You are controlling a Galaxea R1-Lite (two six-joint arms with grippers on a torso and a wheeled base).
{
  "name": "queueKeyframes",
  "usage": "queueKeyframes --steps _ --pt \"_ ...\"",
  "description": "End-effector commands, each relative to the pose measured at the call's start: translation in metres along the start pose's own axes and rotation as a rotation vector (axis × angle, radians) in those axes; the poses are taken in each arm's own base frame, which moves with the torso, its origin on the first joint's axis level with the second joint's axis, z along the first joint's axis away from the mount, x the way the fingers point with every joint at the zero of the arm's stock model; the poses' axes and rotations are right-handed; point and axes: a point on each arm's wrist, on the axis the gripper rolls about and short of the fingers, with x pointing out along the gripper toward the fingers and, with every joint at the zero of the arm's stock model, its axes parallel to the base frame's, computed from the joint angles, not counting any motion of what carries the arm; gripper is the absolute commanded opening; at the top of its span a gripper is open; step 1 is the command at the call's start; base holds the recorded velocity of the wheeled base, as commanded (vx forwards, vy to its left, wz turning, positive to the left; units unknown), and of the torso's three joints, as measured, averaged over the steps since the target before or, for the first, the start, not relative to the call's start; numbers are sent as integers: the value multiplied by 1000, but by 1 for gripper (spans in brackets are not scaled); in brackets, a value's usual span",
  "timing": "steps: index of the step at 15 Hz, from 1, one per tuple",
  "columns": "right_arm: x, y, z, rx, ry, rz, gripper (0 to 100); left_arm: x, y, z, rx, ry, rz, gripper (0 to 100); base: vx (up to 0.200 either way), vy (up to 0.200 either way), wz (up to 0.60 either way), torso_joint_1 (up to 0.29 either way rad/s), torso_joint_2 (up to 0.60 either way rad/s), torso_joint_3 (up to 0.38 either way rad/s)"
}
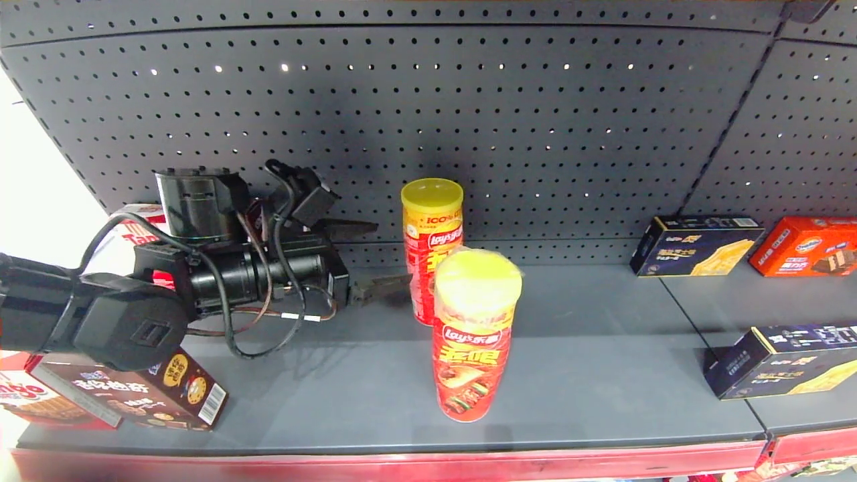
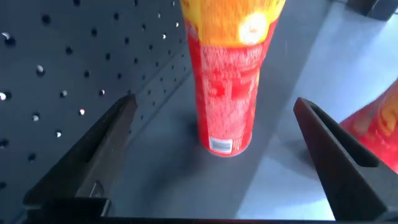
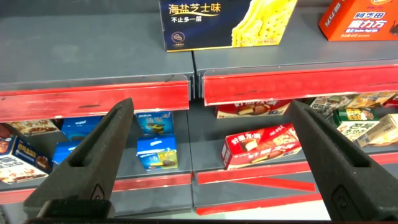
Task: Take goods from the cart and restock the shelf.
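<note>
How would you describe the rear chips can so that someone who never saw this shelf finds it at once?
On the grey shelf with the pegboard wall, two red cans with yellow lids stand near the middle. The rear can is the one nearer the pegboard. Unlike the front can, it stands just off the open left gripper.

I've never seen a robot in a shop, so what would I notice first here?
Two red chip cans with yellow lids stand upright on the grey shelf: the front can near the edge, the rear can by the pegboard. The black left tool, open, points at the rear can from the left.
</note>
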Motion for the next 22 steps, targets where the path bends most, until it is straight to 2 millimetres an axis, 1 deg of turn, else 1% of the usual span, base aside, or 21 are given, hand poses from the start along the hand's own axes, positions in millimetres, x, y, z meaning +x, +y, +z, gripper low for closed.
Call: queueKeyframes --steps 1,2,7,22 --pt "0 0 0 0 1 1 100 4 -1 7 14 -12 15 100 0 0 0 0 0 0" --pt "0 0 0 0 1 1 100 6 1 9 19 -15 27 100 0 0 0 0 0 0" --pt "0 0 0 0 1 1 100 18 7 9 17 -6 69 100 0 0 0 0 0 0" --pt "0 0 0 0 1 1 100 15 15 11 -11 -3 136 100 0 0 0 0 0 0"
